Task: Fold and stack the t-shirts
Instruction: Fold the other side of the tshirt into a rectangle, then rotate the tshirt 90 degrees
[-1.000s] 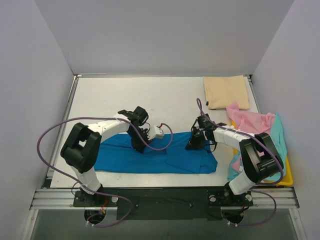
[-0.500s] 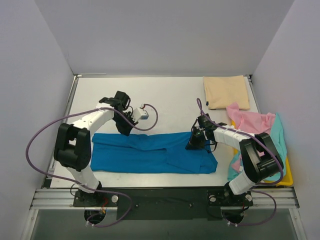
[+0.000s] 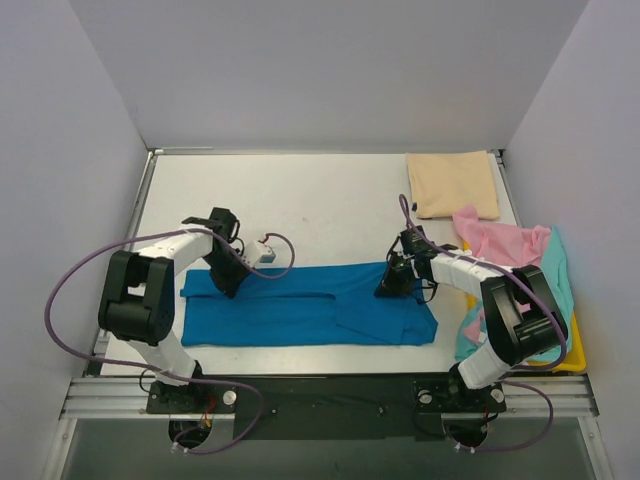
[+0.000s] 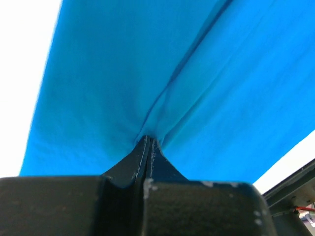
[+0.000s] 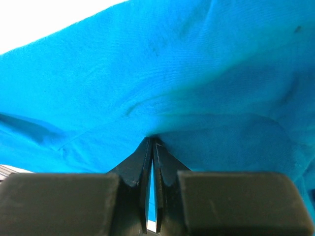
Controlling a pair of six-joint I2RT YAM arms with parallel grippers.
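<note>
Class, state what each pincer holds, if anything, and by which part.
Neither holds anything; both rest closed on the bright blue cloth t-shirt, in from its far edge: left pincer near its left end, right pincer towards its right.

Top view evenly lit, sharp, soft shadows. Wrist views: table (image 4: 19,73) left of blue t-shirt (image 4: 123,73) blown out white, cloth slightly soft.
</note>
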